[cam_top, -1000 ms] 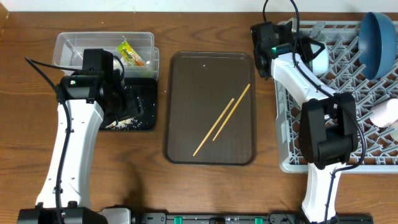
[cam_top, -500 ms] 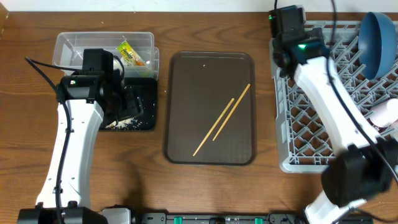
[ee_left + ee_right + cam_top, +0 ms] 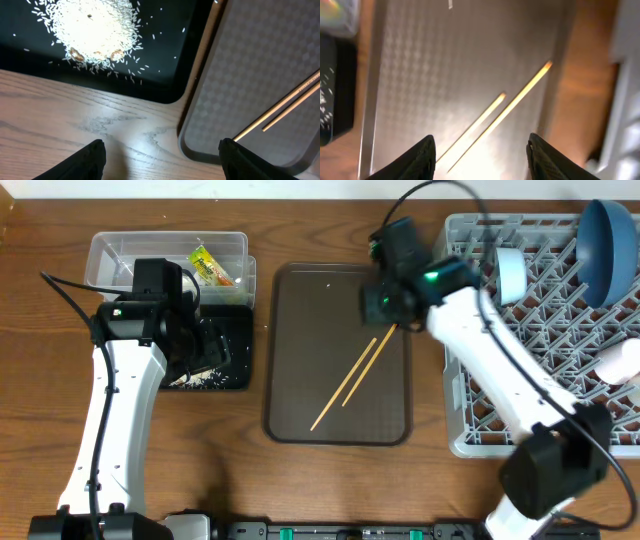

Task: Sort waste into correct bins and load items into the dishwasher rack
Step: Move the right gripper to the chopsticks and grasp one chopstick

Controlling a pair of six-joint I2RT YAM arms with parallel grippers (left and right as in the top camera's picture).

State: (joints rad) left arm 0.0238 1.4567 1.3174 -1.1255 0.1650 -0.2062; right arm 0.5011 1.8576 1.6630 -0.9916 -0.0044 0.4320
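The right gripper (image 3: 481, 139) hangs over the brown tray (image 3: 300, 330) with its jaws apart and nothing between them. Below it, the two chopsticks (image 3: 520, 102) lie loose on the tray, side by side and slanting. In the overhead view their upper ends sit just under the gripper, near the tray's right edge. The right arm reaches in from the rack (image 3: 470, 435), which stands to the right of the tray. A dark-blue plate (image 3: 610, 245) and a light-blue bowl (image 3: 510, 275) stand on edge in the rack's far part, and a white cup (image 3: 620, 360) lies at its right edge.

The left gripper (image 3: 161, 145) is also spread and empty. It hovers over the front right part of the black tray, just beside the corner where it meets the brown one. Rice (image 3: 95, 30) is heaped in the black tray, with grains scattered around the pile. Behind that tray sits the clear tub (image 3: 110, 250), with the yellow-green wrapper (image 3: 207, 265) inside it.
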